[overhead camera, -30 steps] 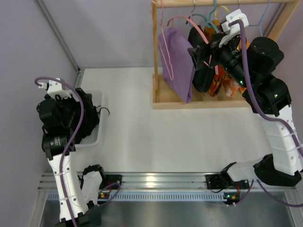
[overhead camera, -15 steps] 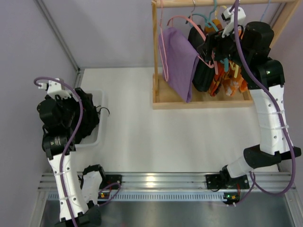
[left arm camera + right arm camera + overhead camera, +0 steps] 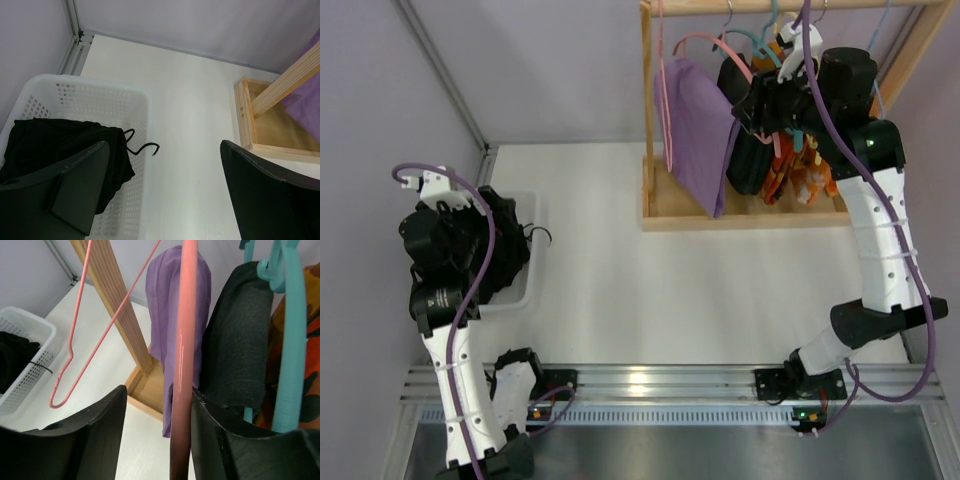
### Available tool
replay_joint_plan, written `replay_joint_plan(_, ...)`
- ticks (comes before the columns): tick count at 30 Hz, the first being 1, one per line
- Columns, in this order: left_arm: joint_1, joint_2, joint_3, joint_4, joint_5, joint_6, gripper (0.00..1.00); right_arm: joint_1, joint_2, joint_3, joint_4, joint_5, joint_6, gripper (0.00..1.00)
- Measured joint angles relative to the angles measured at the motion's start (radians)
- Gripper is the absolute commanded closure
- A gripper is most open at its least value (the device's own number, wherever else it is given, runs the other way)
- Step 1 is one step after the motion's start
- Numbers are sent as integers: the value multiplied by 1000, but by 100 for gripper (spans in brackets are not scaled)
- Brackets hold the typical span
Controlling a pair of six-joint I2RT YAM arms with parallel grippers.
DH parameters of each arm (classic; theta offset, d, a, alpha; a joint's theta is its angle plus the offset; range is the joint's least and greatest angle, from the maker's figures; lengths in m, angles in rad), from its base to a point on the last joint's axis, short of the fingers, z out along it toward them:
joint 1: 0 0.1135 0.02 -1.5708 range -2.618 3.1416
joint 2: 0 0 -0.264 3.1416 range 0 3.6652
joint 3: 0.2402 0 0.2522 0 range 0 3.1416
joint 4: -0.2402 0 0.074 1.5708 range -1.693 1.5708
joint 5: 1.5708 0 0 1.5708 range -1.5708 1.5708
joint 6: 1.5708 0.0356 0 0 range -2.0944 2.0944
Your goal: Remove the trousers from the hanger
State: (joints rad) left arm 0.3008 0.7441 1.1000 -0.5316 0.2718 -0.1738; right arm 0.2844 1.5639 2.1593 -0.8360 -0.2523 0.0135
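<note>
Straddles the pink hanger [image 3: 182, 340] with the right pincer [image 3: 159, 410], jaws half apart, nothing clamped yet, beside the dark trousers [image 3: 240, 340] hung on the far-right rack [image 3: 115, 300]; seemingly to steady it for stripping. Hovers the left pincer [image 3: 165, 165] wide open, empty, above the left basket [image 3: 90, 92], ready to receive.

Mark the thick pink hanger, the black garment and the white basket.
thick pink hanger [image 3: 182, 355]: right wrist view, its straight bar.
black garment [image 3: 240, 340]: right wrist view, folded cloth.
white basket [image 3: 90, 84]: left wrist view, far rim.
</note>
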Motion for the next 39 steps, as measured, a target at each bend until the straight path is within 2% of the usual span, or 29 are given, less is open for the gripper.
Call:
replay_joint_plan(6, 0, -1, -8, 0, 0, -1, 1, -11, 14, -35, -1, -58, 69, 66)
replay_joint_plan(9, 0, -3, -13, 0, 0, -1, 1, -18, 16, -43, 1, -86, 101, 79)
replay_joint_plan(10, 0, -4, -13, 0, 0, -1, 1, -21, 16, -45, 3, -97, 114, 88)
replay_joint_plan(13, 0, -8, -13, 0, -1, -2, 2, -31, 16, -47, 7, -116, 154, 100)
replay_joint_plan(23, 0, -9, -13, 0, 0, -8, 1, -43, -34, -140, 119, -197, 319, 100)
replay_joint_plan(30, 0, -8, -13, 0, -4, -8, 1, -43, -129, -251, 221, -152, 393, 100)
replay_joint_plan(39, 0, -8, -13, 0, -3, -14, 1, -45, -186, -262, 297, -109, 429, 100)
